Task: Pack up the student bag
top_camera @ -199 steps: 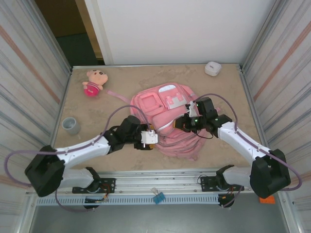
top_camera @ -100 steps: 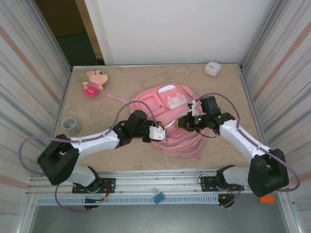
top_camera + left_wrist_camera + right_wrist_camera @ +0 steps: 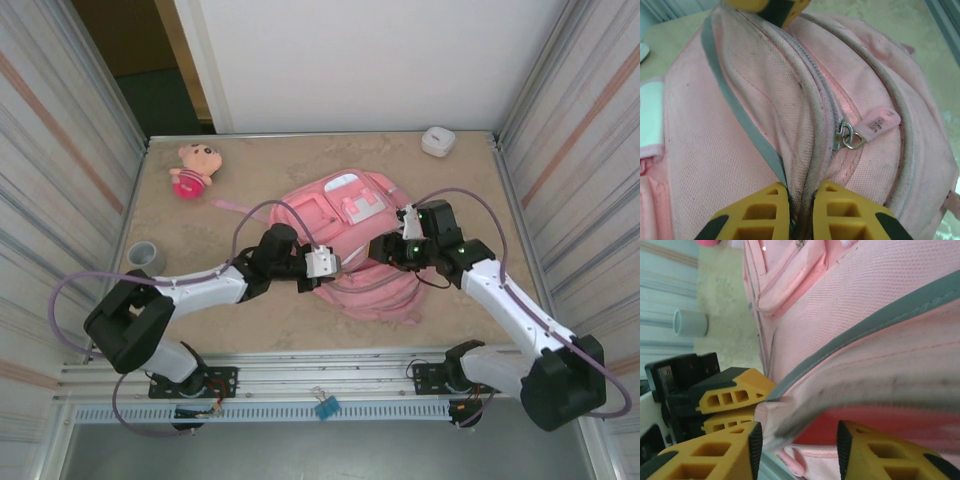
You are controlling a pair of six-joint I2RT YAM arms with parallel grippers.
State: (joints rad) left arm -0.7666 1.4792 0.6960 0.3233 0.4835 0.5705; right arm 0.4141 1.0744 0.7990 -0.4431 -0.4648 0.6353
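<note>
Left gripper clamped on student bag, right gripper agape beside; doll, cup aside.

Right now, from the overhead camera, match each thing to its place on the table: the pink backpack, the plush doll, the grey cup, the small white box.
Things:
1. student bag
2. plush doll
3. grey cup
4. white box

Places:
A. far left corner
B. left edge, about halfway back
C. centre
D. far edge, right of centre

Pairs: 1-C, 2-A, 3-B, 4-D
</note>
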